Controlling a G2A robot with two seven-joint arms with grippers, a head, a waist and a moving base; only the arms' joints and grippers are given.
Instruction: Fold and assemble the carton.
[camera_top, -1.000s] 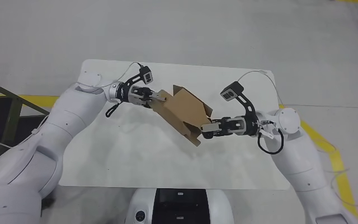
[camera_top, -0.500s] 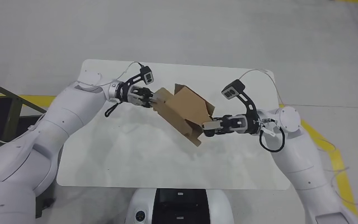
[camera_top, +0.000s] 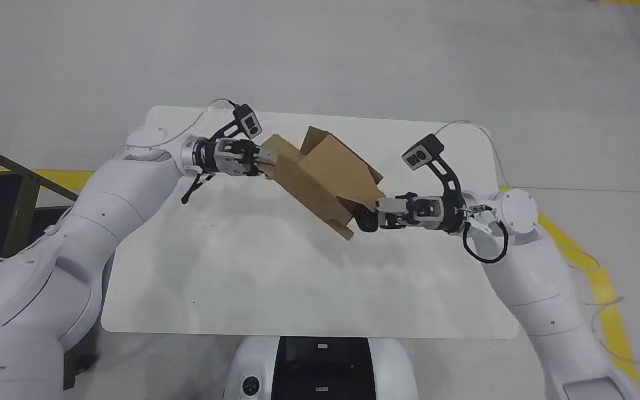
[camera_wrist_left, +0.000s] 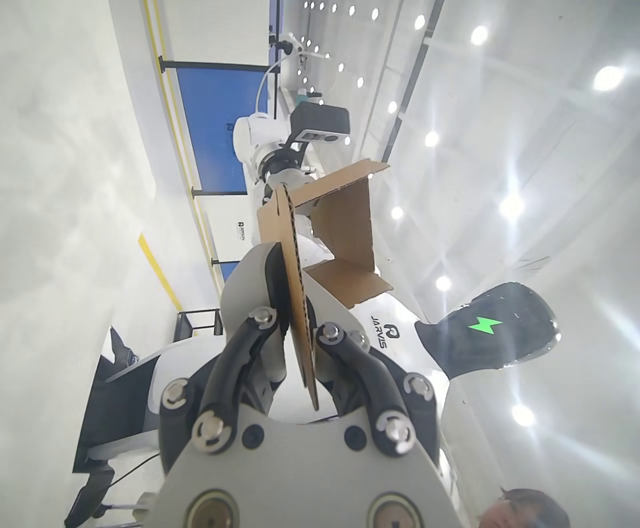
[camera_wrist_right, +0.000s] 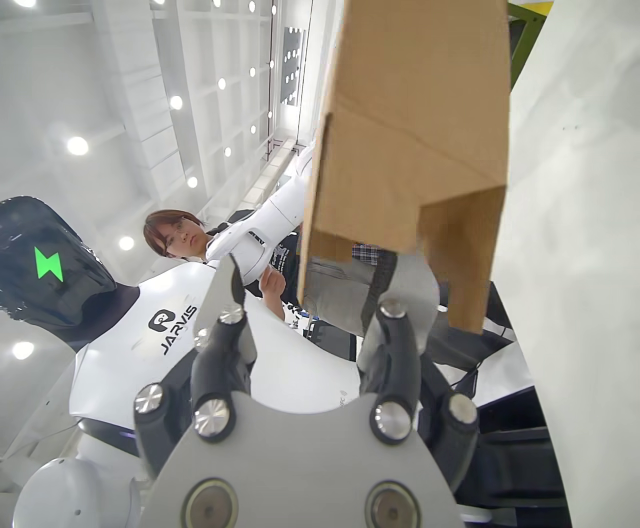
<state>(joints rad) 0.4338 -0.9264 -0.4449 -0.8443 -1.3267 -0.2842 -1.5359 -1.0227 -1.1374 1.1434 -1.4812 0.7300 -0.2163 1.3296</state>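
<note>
The brown carton (camera_top: 322, 180) hangs half-opened above the middle of the white table (camera_top: 200, 285), between the two arms. My left gripper (camera_top: 266, 160) is at its left end, shut on the edge of a cardboard flap (camera_wrist_left: 299, 300); past it the carton (camera_wrist_left: 345, 225) shows open flaps and a hollow inside. My right gripper (camera_top: 364, 219) sits at the carton's near right corner. It stands open (camera_wrist_right: 310, 285), with the carton's (camera_wrist_right: 415, 125) lower flap edge just above the gap and one finger (camera_wrist_right: 400, 295) against the cardboard.
The table's near half and left side are bare white surface. A yellow floor line (camera_top: 590, 280) runs past the table's right edge. A dark frame (camera_top: 20, 200) stands off the left side.
The left gripper has drawn the carton's left end back and toward the far left, so the carton sits farther up the table. The right gripper has followed slightly at the near right corner.
</note>
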